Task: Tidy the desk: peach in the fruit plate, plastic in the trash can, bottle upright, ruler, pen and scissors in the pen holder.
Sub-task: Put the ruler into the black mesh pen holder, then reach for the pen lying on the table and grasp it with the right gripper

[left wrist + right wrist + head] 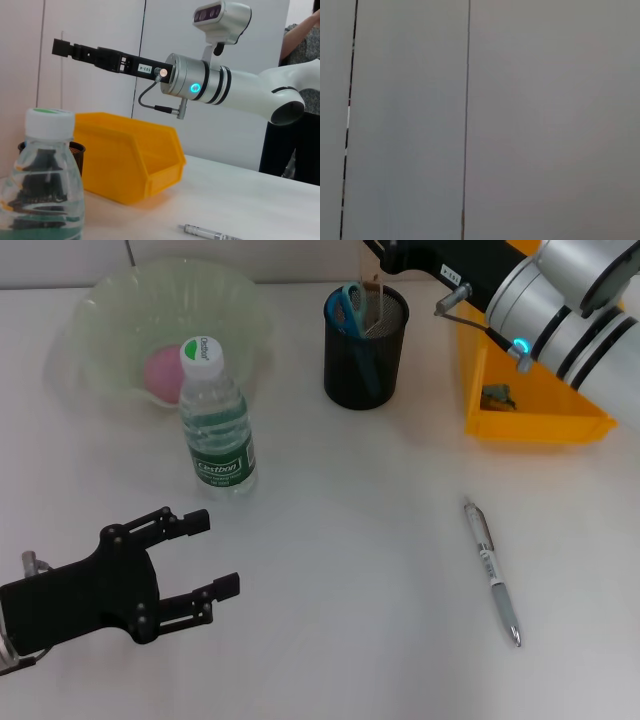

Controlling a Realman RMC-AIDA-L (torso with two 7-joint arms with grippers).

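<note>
White desk (pixel 330 570) carries everything. Right arm (pixel 570 300) reaches in from the far right, above the yellow bin (pixel 530 415); its right gripper (pixel 65 48) sits over the pen holder, jaw state cannot be told from these views. Green fruit plate (pixel 100 310) at far left holds the pink peach (pixel 160 372). Left gripper (pixel 195 560) hovers low over the near-left desk, jaws open, holding nothing. Bin holds a small crumpled piece of plastic (pixel 497 395). Black mesh pen holder (pixel 365 365) stands between plate and bin, with blue-handled scissors (pixel 350 308) and a ruler (pixel 378 302) standing in it. Water bottle (pixel 215 425) stands upright just before the plate. Pen (pixel 492 568) lies flat on the near-right desk, well apart from the holder.
</note>
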